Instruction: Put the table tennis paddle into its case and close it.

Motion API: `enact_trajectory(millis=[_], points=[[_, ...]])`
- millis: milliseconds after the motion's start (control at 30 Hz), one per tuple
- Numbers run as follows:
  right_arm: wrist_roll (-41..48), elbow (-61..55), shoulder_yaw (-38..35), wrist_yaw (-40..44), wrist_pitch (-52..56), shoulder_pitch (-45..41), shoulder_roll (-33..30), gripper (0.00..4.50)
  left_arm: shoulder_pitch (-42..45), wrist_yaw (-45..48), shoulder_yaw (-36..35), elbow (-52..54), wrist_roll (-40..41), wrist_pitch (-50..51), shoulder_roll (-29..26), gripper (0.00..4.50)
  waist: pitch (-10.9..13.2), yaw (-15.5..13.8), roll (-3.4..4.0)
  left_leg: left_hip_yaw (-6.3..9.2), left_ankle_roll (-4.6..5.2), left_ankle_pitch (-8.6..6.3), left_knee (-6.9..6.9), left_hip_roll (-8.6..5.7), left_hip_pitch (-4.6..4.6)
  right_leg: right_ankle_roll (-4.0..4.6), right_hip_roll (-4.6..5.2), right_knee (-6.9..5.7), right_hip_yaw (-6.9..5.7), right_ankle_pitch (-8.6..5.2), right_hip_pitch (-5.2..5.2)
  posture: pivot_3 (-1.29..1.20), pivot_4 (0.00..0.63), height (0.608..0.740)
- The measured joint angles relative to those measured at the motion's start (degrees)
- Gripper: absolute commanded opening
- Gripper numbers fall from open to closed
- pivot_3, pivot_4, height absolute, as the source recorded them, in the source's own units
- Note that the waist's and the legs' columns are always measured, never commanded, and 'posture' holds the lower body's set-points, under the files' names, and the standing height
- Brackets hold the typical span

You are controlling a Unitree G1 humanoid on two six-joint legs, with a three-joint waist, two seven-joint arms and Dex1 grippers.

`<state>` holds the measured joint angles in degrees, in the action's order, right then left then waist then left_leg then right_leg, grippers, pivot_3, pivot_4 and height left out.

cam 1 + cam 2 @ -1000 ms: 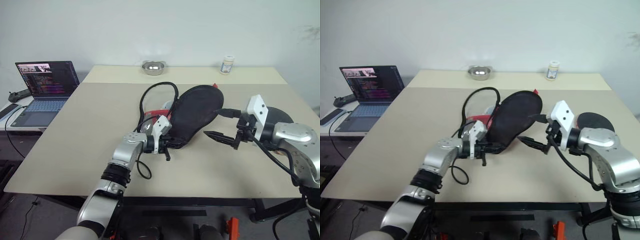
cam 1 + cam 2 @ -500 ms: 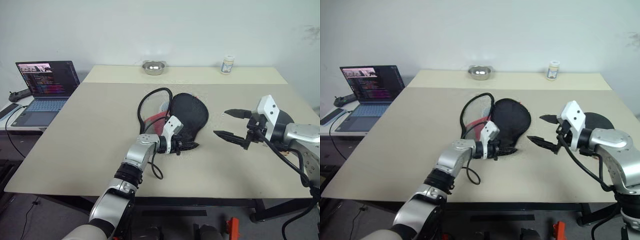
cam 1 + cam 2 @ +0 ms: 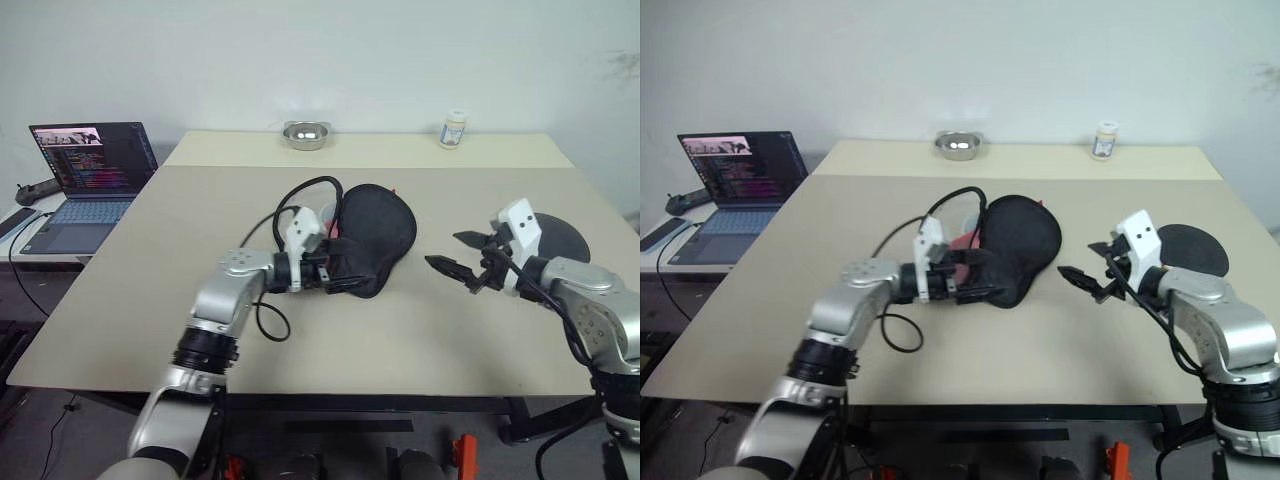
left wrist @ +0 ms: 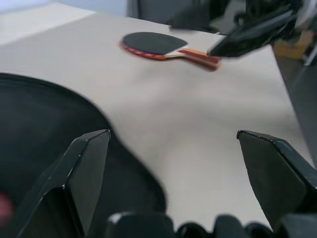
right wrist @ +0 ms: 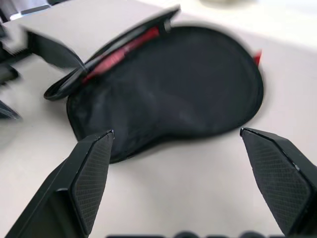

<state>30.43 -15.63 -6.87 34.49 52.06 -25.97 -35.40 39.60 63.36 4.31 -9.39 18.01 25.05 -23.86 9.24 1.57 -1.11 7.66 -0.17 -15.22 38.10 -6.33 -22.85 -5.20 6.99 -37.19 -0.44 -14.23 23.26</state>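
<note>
Both arms level – fingers (image 3: 338,271) spread, flanking case (image 3: 375,235).

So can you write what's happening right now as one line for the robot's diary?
stage: paddle not yet cased | case: flat on table, black side up | paddle: on table, apart from case | left fingers: open at case | right fingers: open, empty

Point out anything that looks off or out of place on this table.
Nothing is spilled or damaged. The case lies flat mid-table with its edge gaping, red lining showing. The paddle lies outside it, over by the right pincer. Both pincers are open and hold nothing.
</note>
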Motion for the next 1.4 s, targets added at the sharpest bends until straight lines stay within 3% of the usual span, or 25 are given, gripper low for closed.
enact_trajectory(millis=[167, 433, 667, 1033, 1167, 1400], points=[[-0.7, 1.6, 2.6, -5.9, 2.7, -1.1, 7.2, 4.5, 0.3, 1.4, -3.4, 1.4, 2.2, 0.4, -6.5, 4.47, 0.0, 0.2, 0.02, -0.01, 0.0, 0.0, -0.02, 0.02, 0.03, 0.0, -0.02, -0.02, 0.02, 0.0, 0.02, 0.0, 0.15, 0.74], [-7.1, 13.2, 6.8, -14.2, 0.6, -5.8, 16.9, 4.5, 1.9, 3.9, -6.3, -8.2, 1.6, -5.3, -14.5, 4.47, 0.0, 0.3, 0.04, -0.01, -0.03, 0.02, -0.04, -0.01, 0.01, 0.0, -0.03, -0.04, 0.01, 0.0, 0.11, 0.0, 0.15, 0.74], [-11.2, 22.2, 7.9, -17.2, -2.7, -7.9, 21.8, 4.5, 1.8, 5.0, -6.4, -8.7, 1.4, -6.5, -16.1, 4.47, 0.0, 0.3, 0.05, -0.01, -0.03, 0.02, -0.05, -0.01, 0.0, 0.0, -0.03, -0.02, 0.02, 0.0, 0.13, 0.0, 0.15, 0.74], [-12.3, 27.5, 10.4, -14.5, -5.2, -11.5, 27.3, 4.5, -1.5, 11.3, -6.5, -3.4, 5.0, -4.1, -19.3, 4.47, 0.0, 1.7, 0.09, -0.05, -0.05, 0.03, -0.05, 0.02, 0.01, 0.01, -0.05, -0.17, 0.09, 0.0, 0.23, 0.0, 0.15, 0.74], [-13.4, 30.6, 10.2, -14.6, -6.8, -13.0, 27.8, 3.58, -2.1, 12.5, -6.6, -2.1, 5.9, -3.9, -20.0, 4.5, 0.0, 1.7, 0.09, -0.06, -0.07, 0.04, -0.04, 0.0, 0.02, 0.01, -0.05, -0.35, 0.13, 0.0, 0.29, 0.0, 0.15, 0.74], [-13.5, 32.2, 8.2, -15.0, -6.9, -13.5, 27.9, 1.01, -3.0, 12.2, -6.7, -1.2, 6.4, -3.9, -20.0, 4.5, 0.0, 1.7, 0.09, -0.15, -0.11, 0.06, -0.04, 0.01, 0.01, 0.06, -0.06, -0.67, 0.29, -0.03, 0.5, 0.0, 0.15, 0.74]])
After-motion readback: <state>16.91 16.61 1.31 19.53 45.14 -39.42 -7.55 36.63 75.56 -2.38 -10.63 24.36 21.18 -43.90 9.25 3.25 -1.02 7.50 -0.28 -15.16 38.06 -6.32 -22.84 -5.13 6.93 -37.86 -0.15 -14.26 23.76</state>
